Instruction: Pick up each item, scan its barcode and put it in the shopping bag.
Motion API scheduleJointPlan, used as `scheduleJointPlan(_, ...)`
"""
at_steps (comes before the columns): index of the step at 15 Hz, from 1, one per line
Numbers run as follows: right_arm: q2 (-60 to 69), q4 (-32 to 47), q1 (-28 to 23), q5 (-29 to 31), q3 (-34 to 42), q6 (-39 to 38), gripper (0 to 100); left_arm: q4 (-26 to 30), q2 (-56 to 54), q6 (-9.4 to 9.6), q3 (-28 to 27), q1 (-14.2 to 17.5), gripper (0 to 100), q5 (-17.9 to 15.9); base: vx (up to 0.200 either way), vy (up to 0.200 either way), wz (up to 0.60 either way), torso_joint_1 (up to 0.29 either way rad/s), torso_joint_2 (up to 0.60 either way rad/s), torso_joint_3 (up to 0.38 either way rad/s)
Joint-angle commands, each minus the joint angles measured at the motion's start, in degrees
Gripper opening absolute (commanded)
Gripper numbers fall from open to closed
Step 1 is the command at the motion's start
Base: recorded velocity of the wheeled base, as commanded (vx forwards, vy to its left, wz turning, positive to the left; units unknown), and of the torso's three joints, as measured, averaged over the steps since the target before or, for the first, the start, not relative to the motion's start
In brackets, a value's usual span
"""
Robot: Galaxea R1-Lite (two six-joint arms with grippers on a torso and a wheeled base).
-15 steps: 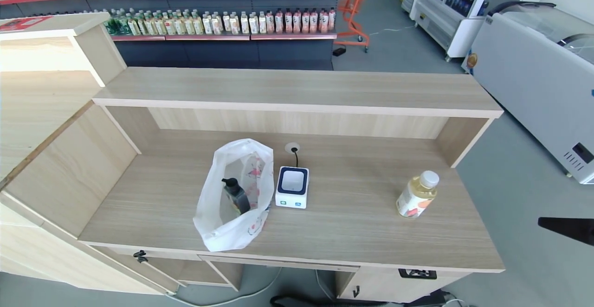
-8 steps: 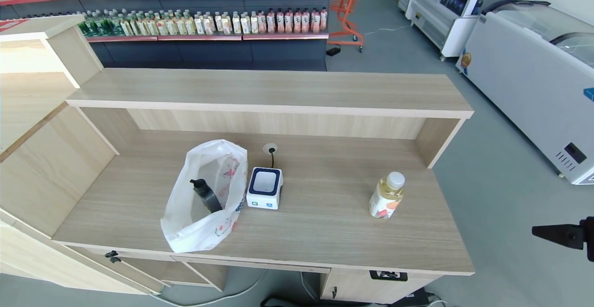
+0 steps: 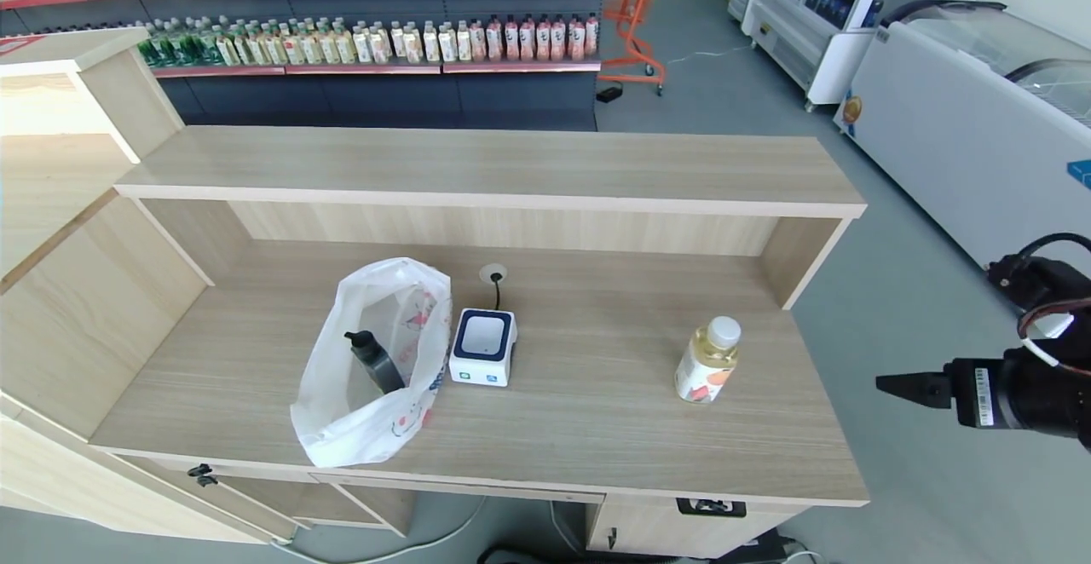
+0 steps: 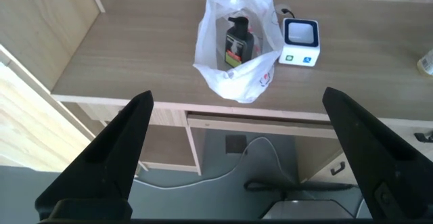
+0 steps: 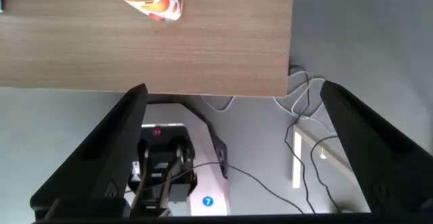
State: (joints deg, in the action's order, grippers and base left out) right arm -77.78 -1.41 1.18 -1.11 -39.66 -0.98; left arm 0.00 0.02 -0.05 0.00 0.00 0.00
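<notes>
right gripper (image 5: 230,92), jaws spread & empty, right of scanner (image 3: 483,348); bottle (image 3: 706,361) betw. them awaits pickup; next: close in, grip its body

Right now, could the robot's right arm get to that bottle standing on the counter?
Probably yes. The bottle stands alone near the right end of the counter, with bare wood around it. The right gripper sits open just off that end, with nothing between them.
</notes>
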Motion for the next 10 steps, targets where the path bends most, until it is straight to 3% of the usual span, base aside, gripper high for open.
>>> scheduleJointPlan(1, -9.5, -13.44, 0.93, -4.87, 5.64, 2.82, 100, 0.0, -0.02, -0.04, 0.0, 0.0, 100, 0.0, 0.0, 0.0, 0.0, 0.0, 0.0, 0.0)
scheduleJointPlan(4, -15.92, -31.11, 0.84, -6.63, 16.19, 7.83, 100, 0.0, -0.02, -0.04, 0.0, 0.0, 100, 0.0, 0.0, 0.0, 0.0, 0.0, 0.0, 0.0)
scheduleJointPlan(5, -16.44, -32.25, 0.84, -6.8, 16.8, 7.83, 100, 0.0, -0.02, -0.04, 0.0, 0.0, 100, 0.0, 0.0, 0.0, 0.0, 0.0, 0.0, 0.0)
scheduleJointPlan(7, -24.79, -44.9, 0.93, -7.06, 18.3, 6.95, 100, 0.0, -0.02, -0.04, 0.0, 0.0, 100, 0.0, 0.0, 0.0, 0.0, 0.0, 0.0, 0.0)
scheduleJointPlan(10, -33.14, -55.36, 3.04, -7.06, 17.77, 4.84, 100, 0.0, -0.02, -0.04, 0.0, 0.0, 100, 0.0, 0.0, 0.0, 0.0, 0.0, 0.0, 0.0)
